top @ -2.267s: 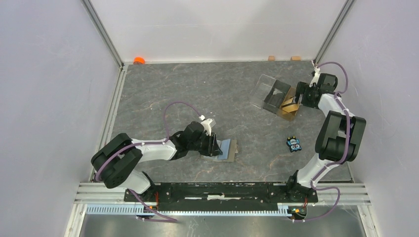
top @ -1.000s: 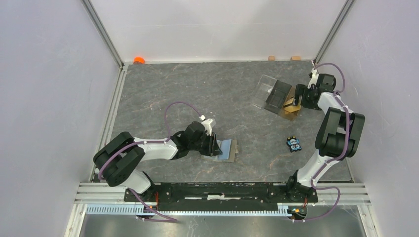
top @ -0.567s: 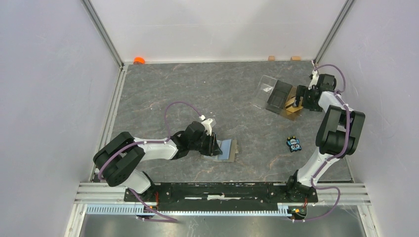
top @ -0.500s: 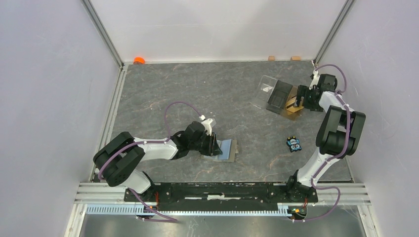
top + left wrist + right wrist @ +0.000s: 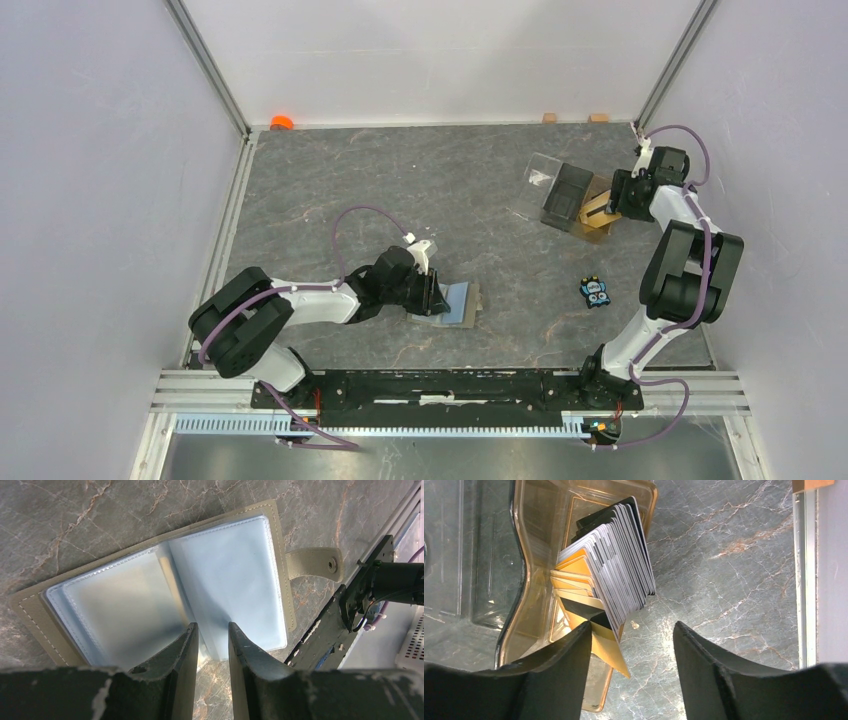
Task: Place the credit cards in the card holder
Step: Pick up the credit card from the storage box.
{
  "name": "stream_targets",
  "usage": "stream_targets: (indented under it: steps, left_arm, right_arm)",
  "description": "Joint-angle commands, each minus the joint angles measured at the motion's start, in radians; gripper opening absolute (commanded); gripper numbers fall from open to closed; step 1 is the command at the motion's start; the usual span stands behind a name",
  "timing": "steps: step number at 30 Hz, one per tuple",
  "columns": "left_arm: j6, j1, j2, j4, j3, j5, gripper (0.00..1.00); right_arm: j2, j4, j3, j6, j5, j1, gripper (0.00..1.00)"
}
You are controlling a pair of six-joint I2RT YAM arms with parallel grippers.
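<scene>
The card holder lies open on the table, olive outside, pale blue-grey sleeves inside, its tab to the right. My left gripper stands on its near edge, with the jaws nearly closed round the sleeves. The credit cards stand fanned in an amber tray, silver, black and gold; one gold card sticks out beside my right gripper's left finger. My right gripper is open and empty just over the cards, also seen from the top.
A clear plastic box with a dark compartment adjoins the amber tray at the back right. A small blue toy lies near the right arm. An orange object and two wooden blocks sit at the back wall.
My right gripper has drawn back to the right, away from the clear box, which shifted slightly with the tray. The left arm and the card holder have not moved.
</scene>
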Motion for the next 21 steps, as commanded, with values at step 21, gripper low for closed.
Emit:
stream_targets:
  steps: [21]
  left_arm:
    - [-0.009, -0.007, -0.018, 0.044, -0.008, 0.001, 0.34]
  right_arm:
    - [-0.101, -0.007, 0.030, -0.006, 0.003, -0.007, 0.26]
